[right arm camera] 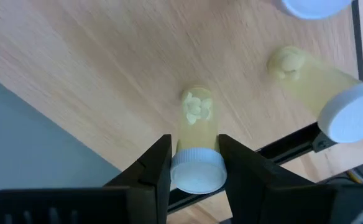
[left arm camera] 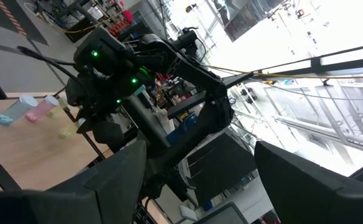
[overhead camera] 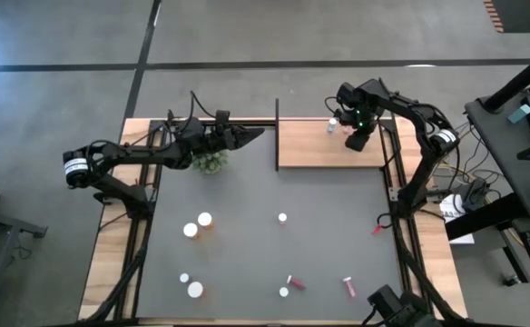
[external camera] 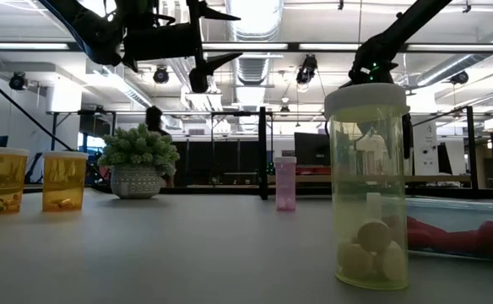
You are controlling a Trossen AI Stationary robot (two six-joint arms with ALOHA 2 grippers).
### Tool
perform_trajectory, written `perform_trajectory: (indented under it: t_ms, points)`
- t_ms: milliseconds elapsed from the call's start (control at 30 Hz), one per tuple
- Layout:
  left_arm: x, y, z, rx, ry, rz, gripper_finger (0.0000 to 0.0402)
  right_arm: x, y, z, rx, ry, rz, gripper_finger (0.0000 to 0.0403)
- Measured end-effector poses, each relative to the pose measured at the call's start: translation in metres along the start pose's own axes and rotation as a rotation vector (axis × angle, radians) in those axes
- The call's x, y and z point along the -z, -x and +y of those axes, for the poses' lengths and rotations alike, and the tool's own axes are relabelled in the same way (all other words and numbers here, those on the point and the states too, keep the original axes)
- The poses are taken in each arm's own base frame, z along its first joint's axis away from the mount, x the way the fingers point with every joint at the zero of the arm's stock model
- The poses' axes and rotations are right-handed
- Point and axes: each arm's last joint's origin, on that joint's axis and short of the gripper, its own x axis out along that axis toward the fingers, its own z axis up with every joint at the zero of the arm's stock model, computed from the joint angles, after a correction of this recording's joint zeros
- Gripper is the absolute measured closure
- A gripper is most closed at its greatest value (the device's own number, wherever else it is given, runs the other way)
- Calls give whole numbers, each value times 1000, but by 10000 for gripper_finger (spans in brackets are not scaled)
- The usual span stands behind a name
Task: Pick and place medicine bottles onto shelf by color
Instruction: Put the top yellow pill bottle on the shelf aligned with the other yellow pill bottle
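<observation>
While my right gripper (right arm camera: 194,163) pinches an upright yellow vial (right arm camera: 197,146) by its cap over the shelf's (right arm camera: 88,81) right edge, my left gripper (overhead camera: 247,136) waits wide open.

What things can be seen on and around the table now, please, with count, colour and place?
shelf: one, light-brown wood, table's far right.
held vial: one, yellow-green, white cap, between the right gripper's fingers over the shelf.
shelf vials: at least three, blue, pink, yellow-green, at the shelf's edge.
orange bottles: two, table's left part.
loose vials: about six, some red or pink and lying down, near part of the table.
plant: one, green, far left.
table: one, dark grey.
right gripper: shut on the held vial.
left gripper: open, above the plant.
</observation>
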Motion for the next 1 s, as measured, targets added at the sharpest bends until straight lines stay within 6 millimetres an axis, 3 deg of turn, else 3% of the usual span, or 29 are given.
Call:
perform_trajectory:
  t_ms: [1000]
  points:
    - [0, 0, 0, 0, 0, 0, 118, 1, -2, -6, 75, 68, 25, 296]
